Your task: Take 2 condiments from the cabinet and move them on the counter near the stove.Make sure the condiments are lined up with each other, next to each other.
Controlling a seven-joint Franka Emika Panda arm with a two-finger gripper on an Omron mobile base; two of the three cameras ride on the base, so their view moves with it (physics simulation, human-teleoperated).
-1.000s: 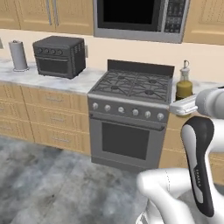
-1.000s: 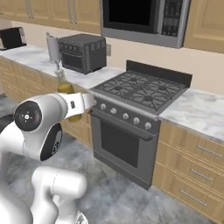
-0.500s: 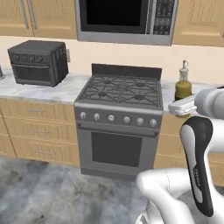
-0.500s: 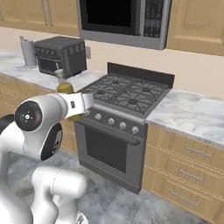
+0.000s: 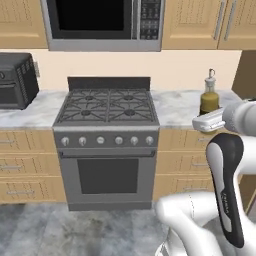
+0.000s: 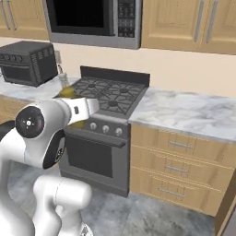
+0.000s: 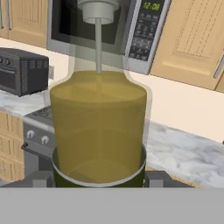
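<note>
Gripper [image 7: 98, 180]: two dark fingertips [image 7: 41, 178] flank the base of the olive bottle [image 7: 98, 127], closed on it at its dark green band; bottle upright, pourer up. In the left base view the same bottle [image 5: 209, 96] rides at the arm's end, seen against the counter [image 5: 175, 107] right of the stove [image 5: 107, 145]; whether it is over the slab or short of it cannot be told.

Stove: four burners, black grates, silver knobs, microwave [image 5: 102, 24] above.

Counter, right section [image 6: 193, 113]: white marble over drawers, the likely drop site (judged, since it adjoins the stove).

Yellow bottle: not located in these views.

Handling note: keep the bottle vertical, carry it over the marble close to the stove's edge, lower until the base seats, then release. Leave room directly beside it for the second bottle, so the pair can stand in a row.

Toaster oven [image 5: 16, 80]: left of stove.
</note>
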